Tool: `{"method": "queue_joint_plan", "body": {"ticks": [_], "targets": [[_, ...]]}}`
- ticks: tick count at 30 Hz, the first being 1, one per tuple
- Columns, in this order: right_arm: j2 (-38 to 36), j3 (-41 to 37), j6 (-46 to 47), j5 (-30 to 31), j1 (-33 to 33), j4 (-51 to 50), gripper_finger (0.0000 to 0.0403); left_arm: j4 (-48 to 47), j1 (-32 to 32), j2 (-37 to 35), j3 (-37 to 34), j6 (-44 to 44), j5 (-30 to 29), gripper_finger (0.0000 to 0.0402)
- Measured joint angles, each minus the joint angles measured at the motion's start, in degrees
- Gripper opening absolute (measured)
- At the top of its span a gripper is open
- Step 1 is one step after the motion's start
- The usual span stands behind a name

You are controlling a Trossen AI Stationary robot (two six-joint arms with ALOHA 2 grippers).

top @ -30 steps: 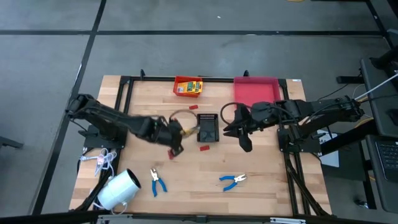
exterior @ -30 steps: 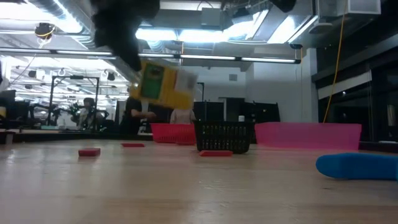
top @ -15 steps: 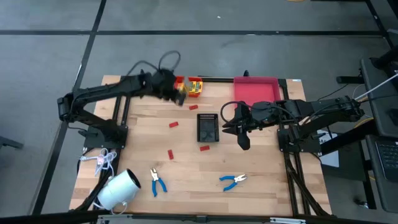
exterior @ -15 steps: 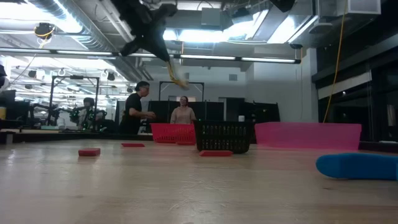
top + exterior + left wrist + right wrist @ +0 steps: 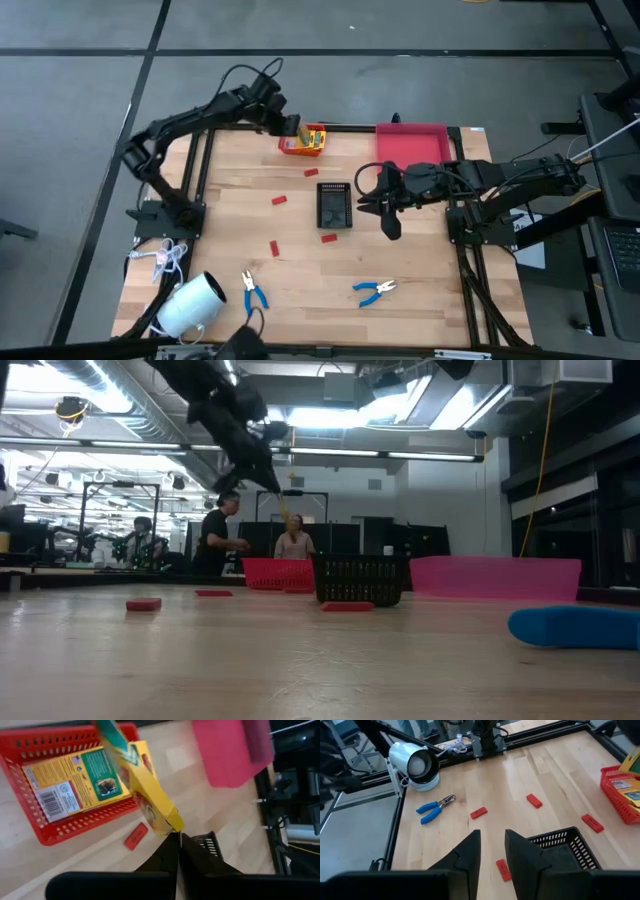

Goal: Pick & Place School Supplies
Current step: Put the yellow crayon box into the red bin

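Left pincer raised over the far left edge of the pale wooden table, pinching a yellow-and-green printed cardboard box by one end. Box hanging tilted, long axis slanting down toward the red plastic mesh basket directly below, where another such box already lies flat. Judged next: lowering and release, since basket sits straight under the held box. Small flat red piece on the wood just beside the basket. Right pincer hovering near the black mesh basket at table centre, fingers slightly spread, holding nothing. Two blue-handled pliers lying near the front edge, well apart from both pincers.
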Motion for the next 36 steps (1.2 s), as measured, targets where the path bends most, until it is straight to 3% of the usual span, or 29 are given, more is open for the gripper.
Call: {"method": "queue_joint_plan", "body": {"ticks": [8, 21, 36], "targets": [[0.0, 0.0, 2.1, 1.5, 0.3, 0.0, 0.0091, -4.3, -0.2, 6.6, 3.6, 1.9, -1.2, 0.0002], [0.0, 0.0, 2.8, 4.2, 2.4, 0.0, 0.0091, -14.0, 0.3, 2.3, 3.8, 4.7, -8.5, 0.0002], [0.0, 0.0, 2.6, 4.2, 2.9, 0.0, 0.0091, -16.7, -0.2, 2.5, 3.7, 5.1, -16.1, 0.0002]]}}
